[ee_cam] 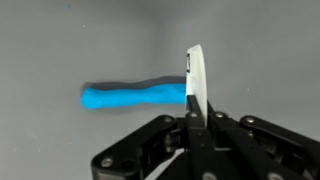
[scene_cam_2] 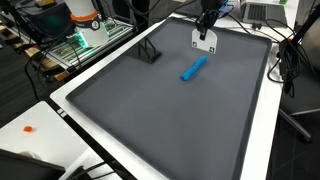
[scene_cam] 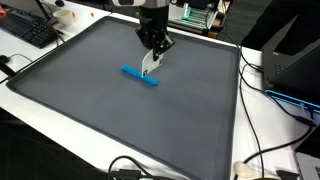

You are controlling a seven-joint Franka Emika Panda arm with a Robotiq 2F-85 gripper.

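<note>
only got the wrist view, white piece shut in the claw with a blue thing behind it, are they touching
observer: It looks not. In an exterior view the white piece hangs from the claw, with a strip of grey mat showing between it and the blue thing.
operator: anything else on the mat
observer: A small black object stands apart from both.
operator: whats around the mat
observer: A white table; a keyboard lies off one corner.
</note>
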